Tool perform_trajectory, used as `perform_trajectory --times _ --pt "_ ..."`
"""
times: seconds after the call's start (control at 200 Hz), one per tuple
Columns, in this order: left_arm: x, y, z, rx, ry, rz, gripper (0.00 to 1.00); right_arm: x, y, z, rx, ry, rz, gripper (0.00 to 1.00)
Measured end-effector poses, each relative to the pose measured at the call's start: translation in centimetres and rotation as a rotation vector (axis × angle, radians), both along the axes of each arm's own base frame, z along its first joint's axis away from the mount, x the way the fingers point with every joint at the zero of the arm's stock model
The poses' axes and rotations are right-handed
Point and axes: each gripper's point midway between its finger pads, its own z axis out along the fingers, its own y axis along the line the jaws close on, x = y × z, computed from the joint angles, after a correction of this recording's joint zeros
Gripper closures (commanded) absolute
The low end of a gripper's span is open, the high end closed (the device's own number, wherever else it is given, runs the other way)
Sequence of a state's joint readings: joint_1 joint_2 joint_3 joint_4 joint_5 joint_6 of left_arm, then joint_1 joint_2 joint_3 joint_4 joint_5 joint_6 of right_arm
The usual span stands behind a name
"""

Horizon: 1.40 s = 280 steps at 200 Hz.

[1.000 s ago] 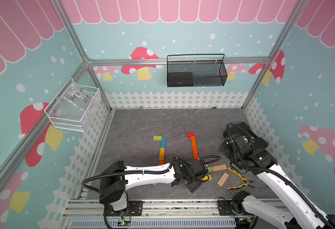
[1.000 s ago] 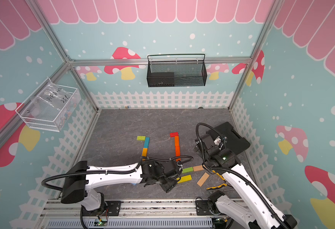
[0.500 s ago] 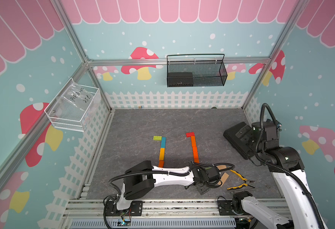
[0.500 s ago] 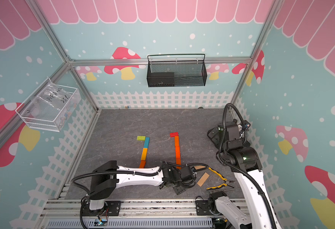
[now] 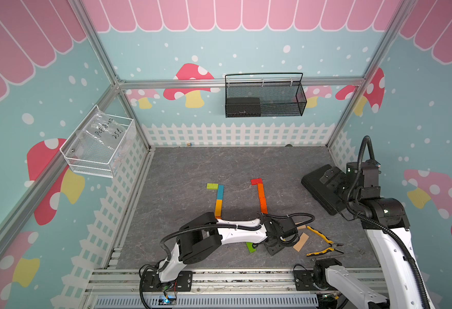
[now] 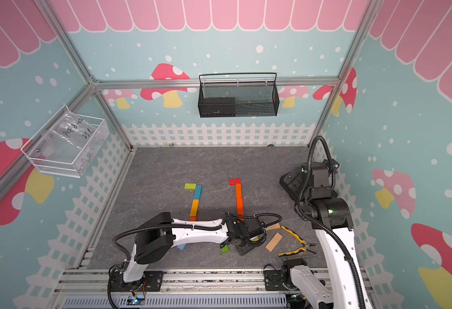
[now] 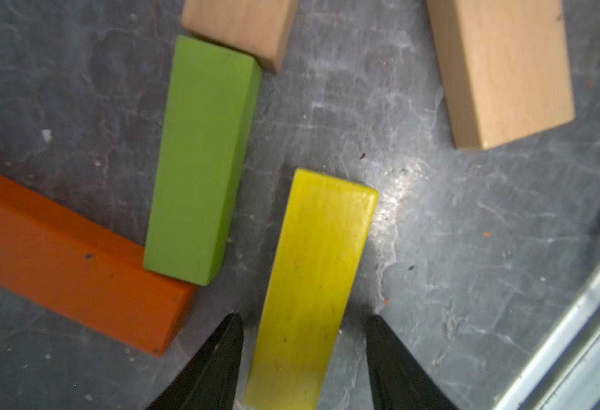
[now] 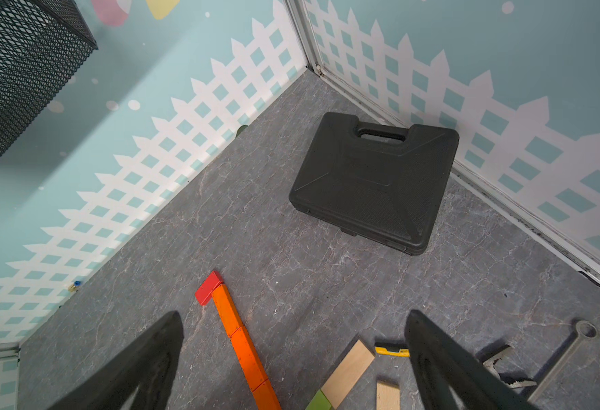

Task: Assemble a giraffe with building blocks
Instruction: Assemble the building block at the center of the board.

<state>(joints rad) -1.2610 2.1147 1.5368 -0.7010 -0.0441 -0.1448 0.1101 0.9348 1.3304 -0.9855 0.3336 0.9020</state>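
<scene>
Left pincer (image 7: 304,317) of mine stands low over the table (image 7: 469,248) with its jaws apart, one on each side of the yellow block (image 7: 312,277) — I see a thin gap on both sides, so nothing is gripped yet. The block lies flat near the front of the table, just beside the green block (image 7: 199,159), whose end meets an orange block (image 7: 71,262); a tan block (image 7: 504,71) lies apart from it. To do this pick well, I think I must close evenly, so both fingers meet the long sides together and the block does not turn. The jaws sit near one end of it, not the middle — the free end may droop on the lift, so a firm grip and a slow, straight rise seem wise, without brushing the green neighbour. Right pincer (image 8: 294,313) hangs wide open and empty, high up by the black case (image 8: 373,181). Further back wait the orange row (image 5: 261,198) and the blue-orange row (image 5: 220,191).
</scene>
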Motion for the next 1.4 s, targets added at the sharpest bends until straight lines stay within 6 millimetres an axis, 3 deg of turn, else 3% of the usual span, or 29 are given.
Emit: perform_trajectory --times 0.32,0.445,0.68,0.971,1.401 --pt "-0.2 -0.2 0.1 -0.002 0.002 -0.001 0.93 0.0 -0.2 0.2 -0.002 -0.018 0.002 0.01" --pt "-1.0 0.3 0.2 0.008 -0.008 -0.004 1.0 0.0 -0.2 0.1 -0.005 -0.021 0.004 0.01" --pt "-3.6 2.8 0.7 0.038 -0.005 0.043 1.0 0.1 -0.4 -0.2 -0.01 -0.02 0.001 0.01" --pt "-1.6 3.4 1.9 -0.013 0.017 0.309 1.0 -0.3 -0.5 -0.3 -0.017 -0.03 0.001 0.01" --pt "-1.8 4.3 1.2 -0.015 0.064 0.493 1.0 -0.5 -0.7 -0.7 -0.021 -0.028 0.0 0.01"
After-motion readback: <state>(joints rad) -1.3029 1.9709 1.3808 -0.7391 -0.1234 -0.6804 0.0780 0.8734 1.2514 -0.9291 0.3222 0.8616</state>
